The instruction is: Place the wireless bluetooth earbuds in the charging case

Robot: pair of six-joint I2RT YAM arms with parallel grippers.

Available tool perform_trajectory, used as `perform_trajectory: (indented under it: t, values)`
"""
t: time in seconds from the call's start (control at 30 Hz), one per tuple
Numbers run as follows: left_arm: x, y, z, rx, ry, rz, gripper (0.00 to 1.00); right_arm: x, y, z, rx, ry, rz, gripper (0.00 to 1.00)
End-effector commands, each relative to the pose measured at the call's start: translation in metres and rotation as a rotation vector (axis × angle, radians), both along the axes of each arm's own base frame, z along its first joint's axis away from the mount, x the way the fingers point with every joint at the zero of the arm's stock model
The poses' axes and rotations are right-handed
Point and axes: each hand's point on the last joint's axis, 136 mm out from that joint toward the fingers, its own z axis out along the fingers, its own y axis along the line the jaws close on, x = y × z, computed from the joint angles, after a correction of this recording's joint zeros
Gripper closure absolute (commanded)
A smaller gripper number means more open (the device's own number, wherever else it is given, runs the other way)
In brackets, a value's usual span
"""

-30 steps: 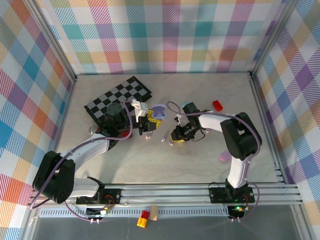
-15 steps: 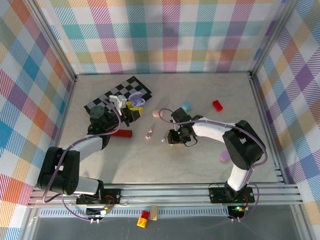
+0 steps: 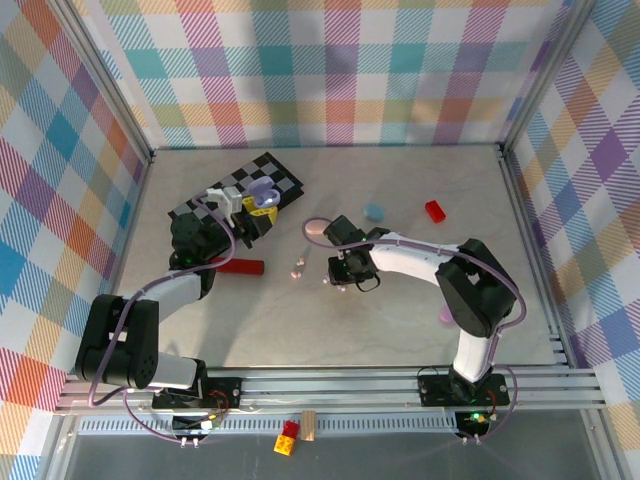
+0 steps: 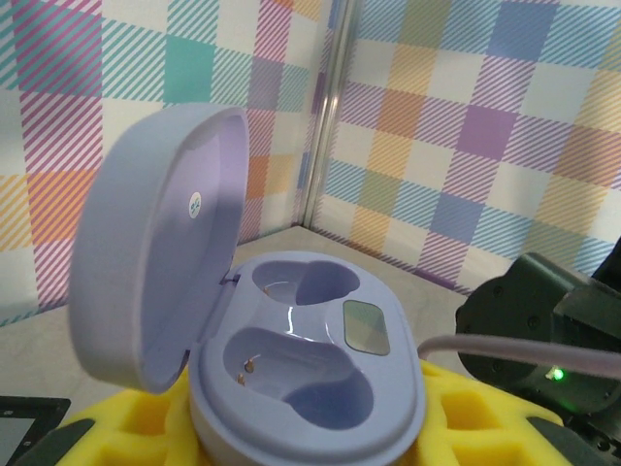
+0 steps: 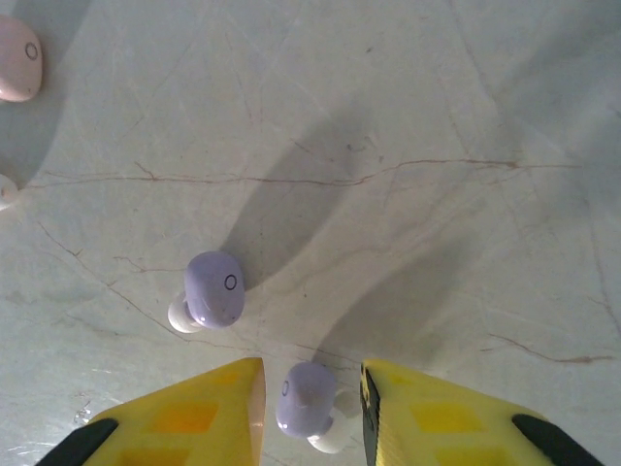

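Pick-up step. Right claw (image 5: 312, 374), part-open, straddles a purple earbud (image 5: 303, 403), ungripped; left claw (image 3: 252, 208) clamps the open case (image 4: 306, 359). Next: close squarely, lift.

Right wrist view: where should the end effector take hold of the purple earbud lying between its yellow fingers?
The purple earbud lies flat on the table, its white tip pointing aside. Grip its rounded body across the sides, coming straight down from above. The right end effector straddles it, fingers open on either side.
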Motion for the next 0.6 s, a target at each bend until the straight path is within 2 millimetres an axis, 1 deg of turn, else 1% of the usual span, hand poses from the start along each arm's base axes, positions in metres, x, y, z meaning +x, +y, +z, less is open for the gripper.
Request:
perform_trajectory:
  t: [0.0,0.1,0.37,0.5,0.57]
  values:
    - [-0.001,0.007,0.008,-0.007,-0.044,0.021,0.69,-0.003,-0.001,-0.004,-0.068,0.003,0.010,0.69]
    - [0.001,0.011,0.008,-0.008,-0.045,0.032,0.69,-0.005,0.000,-0.006,-0.104,-0.002,0.026,0.69]
    - [0.002,0.013,0.012,-0.011,-0.051,0.037,0.69,-0.009,-0.003,-0.012,-0.225,-0.022,0.072,0.70]
    - [0.002,0.014,0.013,-0.013,-0.052,0.035,0.69,-0.009,-0.002,-0.014,-0.227,-0.017,0.075,0.72]
    - [0.002,0.013,0.013,-0.013,-0.051,0.034,0.69,-0.009,-0.002,-0.014,-0.232,-0.019,0.078,0.74]
